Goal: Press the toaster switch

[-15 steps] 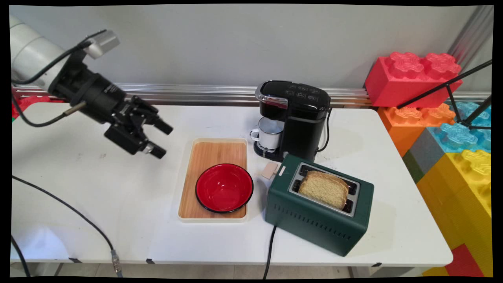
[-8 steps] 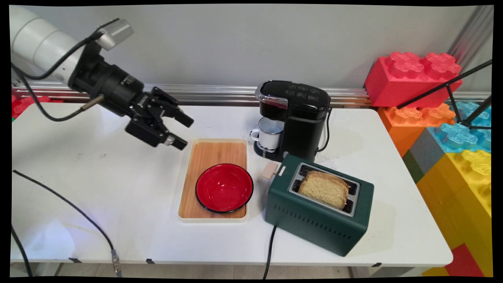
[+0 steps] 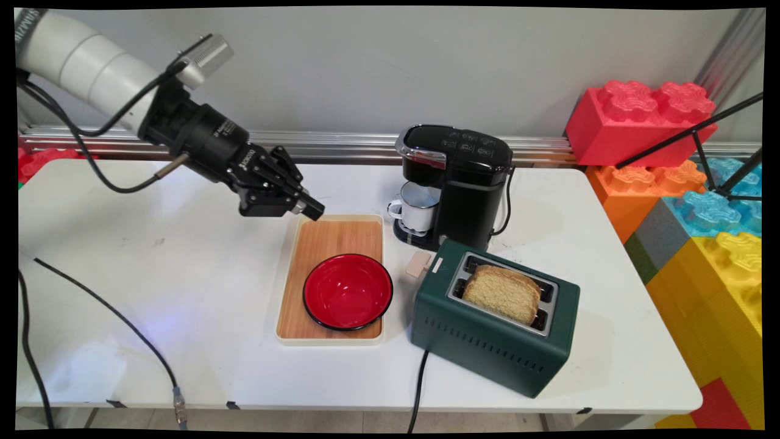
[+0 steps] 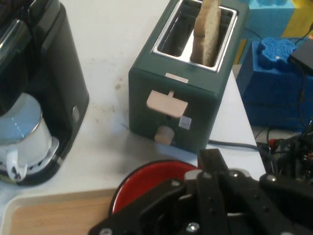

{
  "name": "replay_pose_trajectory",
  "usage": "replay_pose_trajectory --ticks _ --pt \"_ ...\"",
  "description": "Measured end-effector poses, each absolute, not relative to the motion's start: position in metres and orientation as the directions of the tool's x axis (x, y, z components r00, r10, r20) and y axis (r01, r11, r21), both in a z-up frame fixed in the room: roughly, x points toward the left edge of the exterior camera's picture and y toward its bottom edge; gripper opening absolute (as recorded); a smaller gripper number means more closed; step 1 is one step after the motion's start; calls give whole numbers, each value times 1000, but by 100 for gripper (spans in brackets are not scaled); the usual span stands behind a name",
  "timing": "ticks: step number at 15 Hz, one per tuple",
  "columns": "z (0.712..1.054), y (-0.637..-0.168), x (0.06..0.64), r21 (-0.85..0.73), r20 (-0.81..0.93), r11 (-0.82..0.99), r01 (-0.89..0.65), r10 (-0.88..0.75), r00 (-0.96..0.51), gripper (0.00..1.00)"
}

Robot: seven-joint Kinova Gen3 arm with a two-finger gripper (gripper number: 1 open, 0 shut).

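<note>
The black gripper [image 3: 308, 208] hangs tilted just over the far left corner of the bamboo tray [image 3: 329, 235], holding nothing I can see; its fingers are closed together. Just ahead and below it, the red bowl [image 3: 347, 291] sits on the tray, probably to keep it steady. Beyond the bowl, a green toaster [image 3: 487, 341] holds a bread slice [image 3: 503, 294] upright in one slot. White lettering on the gripper body and the toaster's small label are too small to read.
</note>
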State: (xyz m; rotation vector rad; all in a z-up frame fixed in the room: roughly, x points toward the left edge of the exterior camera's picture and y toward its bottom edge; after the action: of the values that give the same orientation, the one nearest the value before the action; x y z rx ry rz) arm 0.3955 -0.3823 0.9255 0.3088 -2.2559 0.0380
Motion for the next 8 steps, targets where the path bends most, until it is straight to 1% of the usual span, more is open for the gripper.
replay_pose_trajectory --ticks 8 --pt "904 -410 364 35 780 988 -150 -121 -614 0"
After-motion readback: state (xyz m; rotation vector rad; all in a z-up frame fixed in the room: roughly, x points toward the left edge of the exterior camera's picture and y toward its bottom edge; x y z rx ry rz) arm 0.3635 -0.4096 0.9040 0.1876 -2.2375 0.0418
